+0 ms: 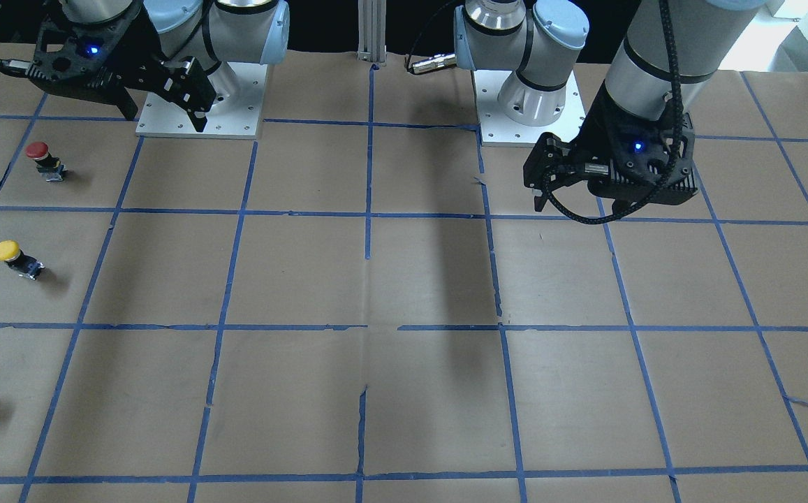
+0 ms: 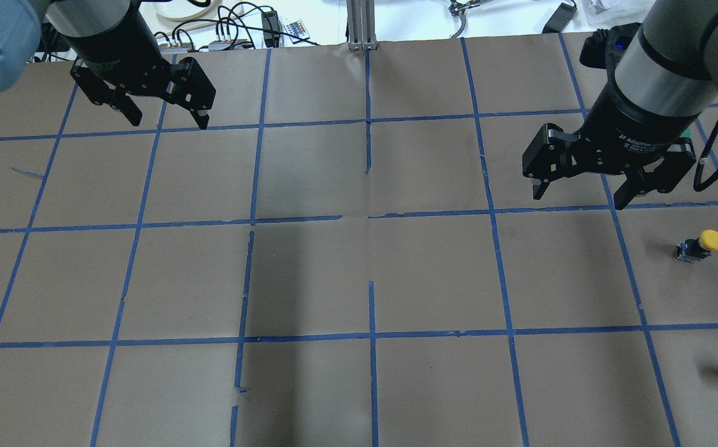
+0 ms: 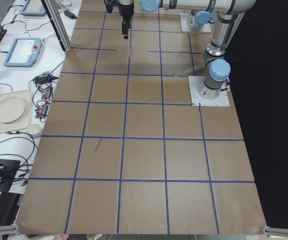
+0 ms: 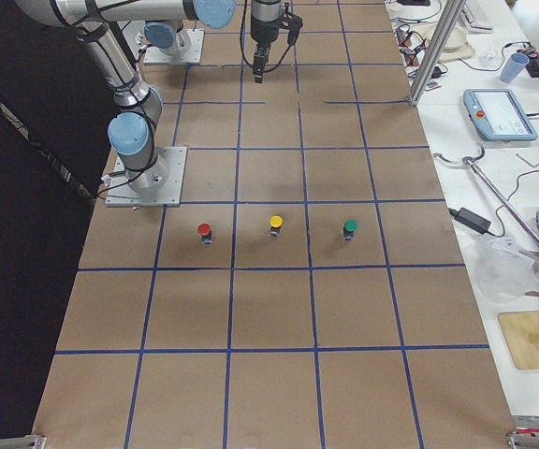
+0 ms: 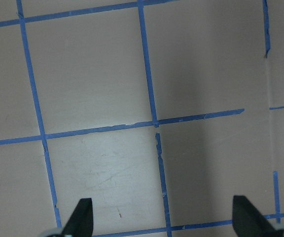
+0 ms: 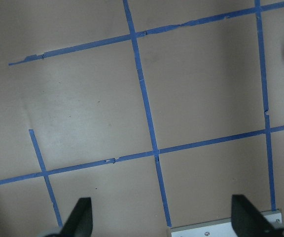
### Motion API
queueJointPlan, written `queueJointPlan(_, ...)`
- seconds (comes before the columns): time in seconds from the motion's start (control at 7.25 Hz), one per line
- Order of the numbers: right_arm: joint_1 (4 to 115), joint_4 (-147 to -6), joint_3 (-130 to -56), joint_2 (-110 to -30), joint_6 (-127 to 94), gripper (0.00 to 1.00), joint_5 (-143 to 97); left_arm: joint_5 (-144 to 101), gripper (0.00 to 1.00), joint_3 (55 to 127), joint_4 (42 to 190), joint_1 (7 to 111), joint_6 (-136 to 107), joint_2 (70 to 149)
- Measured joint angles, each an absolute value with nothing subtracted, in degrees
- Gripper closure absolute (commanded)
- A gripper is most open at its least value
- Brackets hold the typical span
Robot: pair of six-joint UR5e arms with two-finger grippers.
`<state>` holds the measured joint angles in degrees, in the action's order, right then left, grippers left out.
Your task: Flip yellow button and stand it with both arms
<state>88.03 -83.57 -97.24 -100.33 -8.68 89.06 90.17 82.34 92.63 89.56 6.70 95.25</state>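
The yellow button [image 2: 703, 244] has a round yellow cap on a short black and grey body. It appears to stand cap up near the table's right end, and also shows in the front view [image 1: 16, 257] and the right exterior view [image 4: 275, 224]. My right gripper [image 2: 582, 194] is open and empty. It hovers about one grid cell from the button, towards the table's middle and nearer to me, and shows in the front view [image 1: 163, 112]. My left gripper [image 2: 166, 118] is open and empty, far off over the left half. Both wrist views show taped paper between open fingertips.
A red-capped button [image 1: 44, 159] and a green-capped button [image 4: 349, 227] stand in line on either side of the yellow one. The table is brown paper [image 2: 371, 273] with a blue tape grid. Cables and tablets lie beyond the far edge [image 4: 499, 112].
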Motion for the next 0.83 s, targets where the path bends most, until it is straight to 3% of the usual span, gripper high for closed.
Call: queueJointPlan(0.83,88.24,-83.71,-97.56,-101.68,-8.70,0.00,89.20,87.96,0.00,82.18,97.07,89.49,6.68,93.88)
